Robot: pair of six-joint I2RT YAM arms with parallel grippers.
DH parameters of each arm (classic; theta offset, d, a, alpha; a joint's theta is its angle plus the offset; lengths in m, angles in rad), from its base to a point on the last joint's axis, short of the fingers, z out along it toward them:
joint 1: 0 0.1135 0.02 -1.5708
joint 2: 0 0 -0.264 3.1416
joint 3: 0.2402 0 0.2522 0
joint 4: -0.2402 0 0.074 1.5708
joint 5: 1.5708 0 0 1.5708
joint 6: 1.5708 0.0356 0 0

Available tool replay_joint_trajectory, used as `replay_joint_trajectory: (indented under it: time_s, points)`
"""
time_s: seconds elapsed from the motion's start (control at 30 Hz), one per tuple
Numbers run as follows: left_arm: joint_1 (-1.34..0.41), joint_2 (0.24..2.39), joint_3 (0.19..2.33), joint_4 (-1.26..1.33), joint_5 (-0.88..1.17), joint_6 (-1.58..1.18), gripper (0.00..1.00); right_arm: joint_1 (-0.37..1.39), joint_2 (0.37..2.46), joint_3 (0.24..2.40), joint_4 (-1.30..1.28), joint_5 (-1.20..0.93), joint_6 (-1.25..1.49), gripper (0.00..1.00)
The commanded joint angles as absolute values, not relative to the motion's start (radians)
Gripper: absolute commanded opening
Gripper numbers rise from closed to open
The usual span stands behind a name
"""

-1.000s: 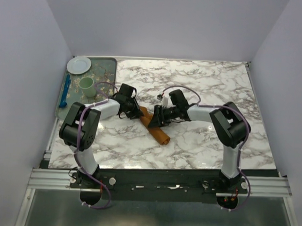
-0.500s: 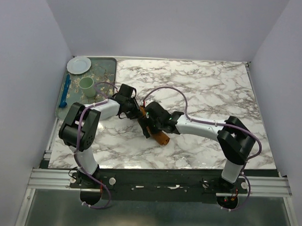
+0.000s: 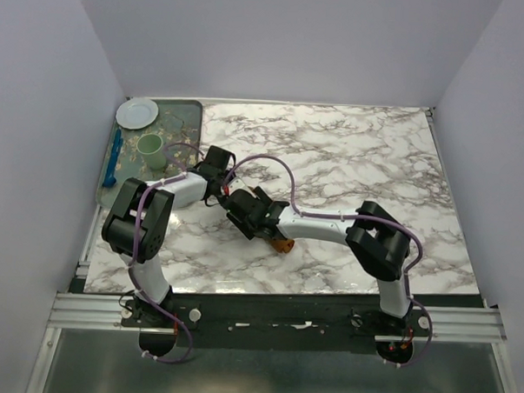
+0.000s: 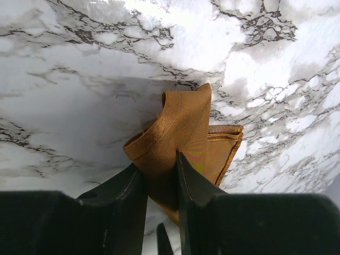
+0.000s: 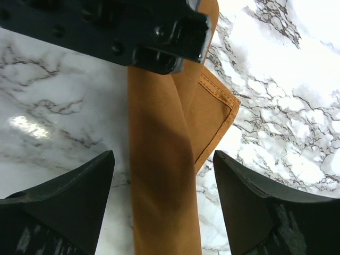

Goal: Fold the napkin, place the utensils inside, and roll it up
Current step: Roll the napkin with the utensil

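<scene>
I note left pincer [image 4: 162, 175] clamped on napkin [image 4: 183, 127], well off table [image 3: 360, 149] edges; right pincer [image 5: 162, 159] wide astride it; tray [image 3: 182, 122] holds cup [image 3: 151, 150], plate [image 3: 137, 113].

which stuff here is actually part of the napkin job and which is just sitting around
Part of the job:
- napkin, rolled, pinched by the left gripper
- right gripper, open, astride the roll
- fork: not in view

Just lying about:
- tray
- plate, cup and blue utensil on it

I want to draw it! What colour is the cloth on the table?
Rust-orange, plain, no pattern. The napkin shows best in the right wrist view.
</scene>
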State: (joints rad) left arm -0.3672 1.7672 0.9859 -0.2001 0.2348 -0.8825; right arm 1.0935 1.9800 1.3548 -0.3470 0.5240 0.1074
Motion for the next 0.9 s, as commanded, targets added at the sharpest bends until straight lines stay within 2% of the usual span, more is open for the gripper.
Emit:
replay_joint_trajectory:
  time_s: [0.0,0.07,0.17,0.27,0.37,0.47,0.5,0.6,0.7,0.87]
  points:
    - [-0.36,1.775,0.977,-0.272,0.245,-0.854,0.33,1.095,2.017,1.35,-0.351,0.581,0.084,0.74]
    - [-0.359,1.773,0.976,-0.272,0.247,-0.854,0.33,1.095,2.022,1.336,-0.334,0.572,0.083,0.65]
    - [-0.357,1.773,0.976,-0.272,0.25,-0.853,0.33,1.092,2.036,1.327,-0.318,0.568,0.086,0.59]
    - [-0.356,1.77,0.976,-0.273,0.25,-0.848,0.34,1.08,2.037,1.321,-0.308,0.528,0.097,0.45]
    - [-0.353,1.756,0.98,-0.268,0.252,-0.838,0.39,1.063,2.03,1.309,-0.296,0.482,0.121,0.38]
    - [-0.347,1.743,0.994,-0.282,0.25,-0.822,0.52,1.04,2.007,1.286,-0.278,0.399,0.153,0.34]
    - [-0.342,1.738,0.997,-0.285,0.249,-0.81,0.59,1.022,2.0,1.279,-0.275,0.37,0.166,0.34]
    - [-0.325,1.703,1.003,-0.307,0.236,-0.798,0.69,0.971,1.968,1.246,-0.242,0.234,0.215,0.32]
    - [-0.299,1.654,0.993,-0.319,0.23,-0.781,0.73,0.902,1.942,1.213,-0.209,0.062,0.264,0.3]
    - [-0.281,1.618,0.98,-0.334,0.241,-0.773,0.74,0.779,1.934,1.149,-0.089,-0.311,0.356,0.29]
